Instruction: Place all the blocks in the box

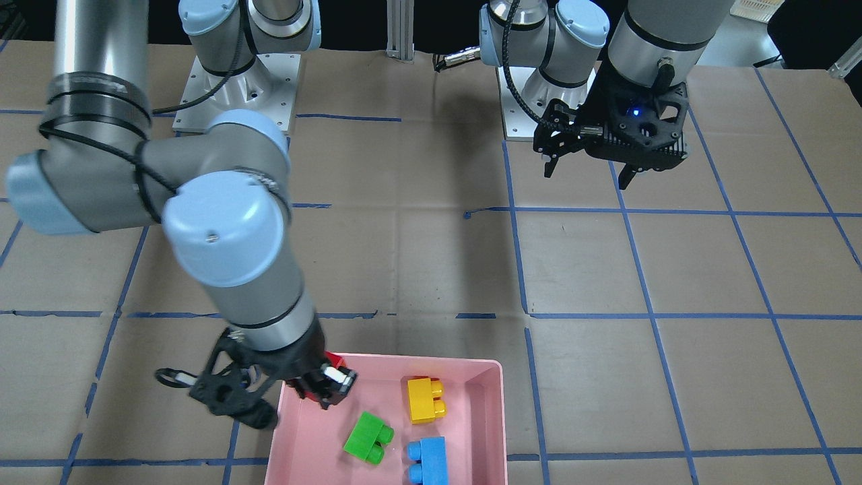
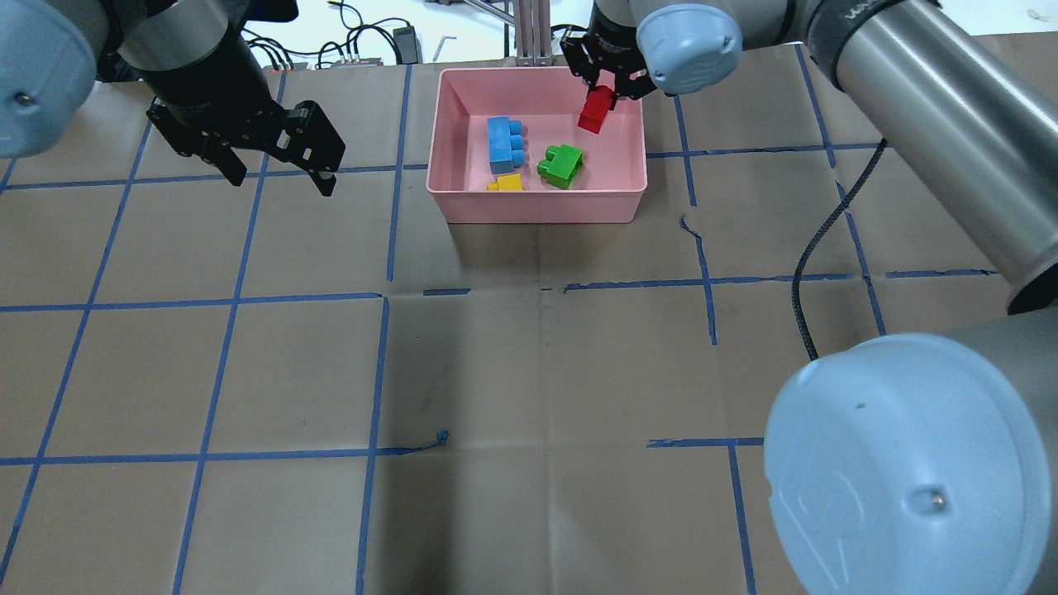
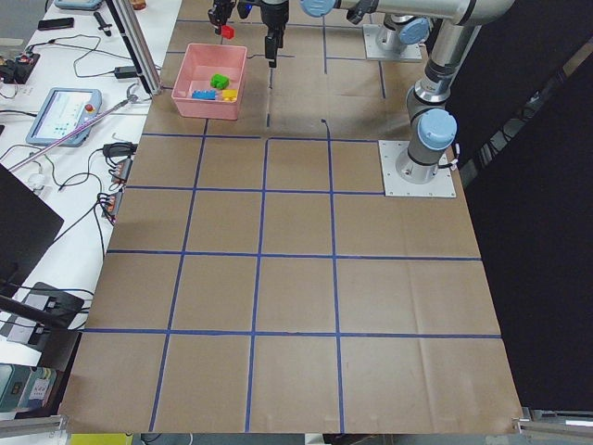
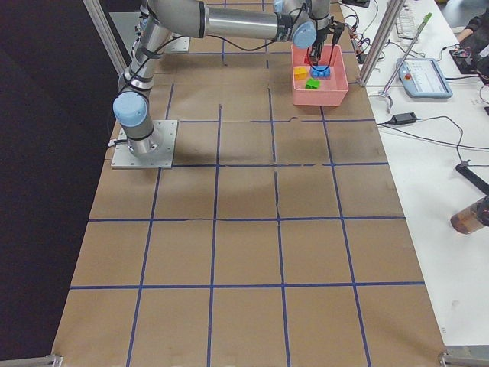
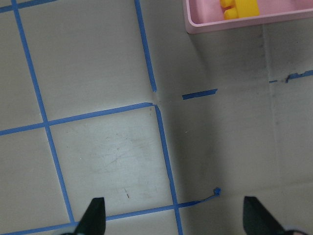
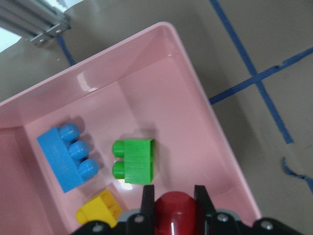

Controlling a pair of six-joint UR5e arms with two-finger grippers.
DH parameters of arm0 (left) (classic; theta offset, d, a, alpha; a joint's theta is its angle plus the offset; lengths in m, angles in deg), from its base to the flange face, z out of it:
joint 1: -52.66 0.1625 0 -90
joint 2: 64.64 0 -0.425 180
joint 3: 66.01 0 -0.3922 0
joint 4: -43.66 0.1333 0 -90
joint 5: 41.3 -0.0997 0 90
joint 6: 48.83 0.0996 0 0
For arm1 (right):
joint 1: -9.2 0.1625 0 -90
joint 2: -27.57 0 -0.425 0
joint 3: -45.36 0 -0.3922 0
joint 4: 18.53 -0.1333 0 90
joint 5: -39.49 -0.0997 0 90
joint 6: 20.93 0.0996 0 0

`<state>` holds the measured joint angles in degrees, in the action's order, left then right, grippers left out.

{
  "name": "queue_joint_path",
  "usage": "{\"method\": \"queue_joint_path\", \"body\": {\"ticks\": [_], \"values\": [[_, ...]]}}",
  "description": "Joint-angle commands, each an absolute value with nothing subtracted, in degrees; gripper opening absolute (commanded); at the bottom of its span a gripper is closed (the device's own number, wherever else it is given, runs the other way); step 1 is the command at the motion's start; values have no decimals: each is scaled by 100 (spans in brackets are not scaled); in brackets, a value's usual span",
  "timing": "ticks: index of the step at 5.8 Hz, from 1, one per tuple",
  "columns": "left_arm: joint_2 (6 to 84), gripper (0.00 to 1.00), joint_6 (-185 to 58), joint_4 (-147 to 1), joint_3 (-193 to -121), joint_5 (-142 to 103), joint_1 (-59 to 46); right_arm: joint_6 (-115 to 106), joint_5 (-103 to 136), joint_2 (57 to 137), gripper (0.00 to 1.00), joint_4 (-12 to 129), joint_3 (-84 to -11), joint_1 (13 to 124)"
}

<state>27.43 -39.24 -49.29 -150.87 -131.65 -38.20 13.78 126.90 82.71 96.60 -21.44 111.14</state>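
My right gripper (image 2: 606, 89) is shut on the red brick (image 2: 596, 113) and holds it above the far right corner of the pink box (image 2: 537, 204). In the right wrist view the red brick (image 6: 175, 211) sits between the fingers, over the box (image 6: 195, 73). The blue brick (image 2: 501, 145), green brick (image 2: 561, 165) and yellow brick (image 2: 506, 183) lie inside the box. The front view shows the yellow (image 1: 424, 399), green (image 1: 367, 438) and blue (image 1: 425, 459) bricks too. My left gripper (image 2: 283, 182) is open and empty, hovering to the left of the box.
The table is brown paper with a blue tape grid. An aluminium post (image 2: 529, 33) stands just behind the box. In the left wrist view the box corner (image 5: 195, 24) with the yellow brick (image 5: 239, 7) shows at the top. Cables and devices lie past the table's far edge (image 3: 65, 111).
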Motion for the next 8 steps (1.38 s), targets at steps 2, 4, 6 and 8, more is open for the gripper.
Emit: {"method": "queue_joint_path", "body": {"ticks": [2,4,6,8], "values": [[2703,99,-3960,-4977,-15109,-13200,-3840,213,12703,7600,39,10504,-1968,11239],[2685,99,-3907,-4994,-15109,-13201,-3840,-63,12738,7669,99,10548,-1994,11151],[2624,99,-3907,-5038,-15144,-13201,-3866,-80,12721,7862,100,10409,-2020,10845],[2327,99,-3977,-5004,-15589,-13183,-3831,-89,12720,8658,99,7588,-2030,10327]]}}
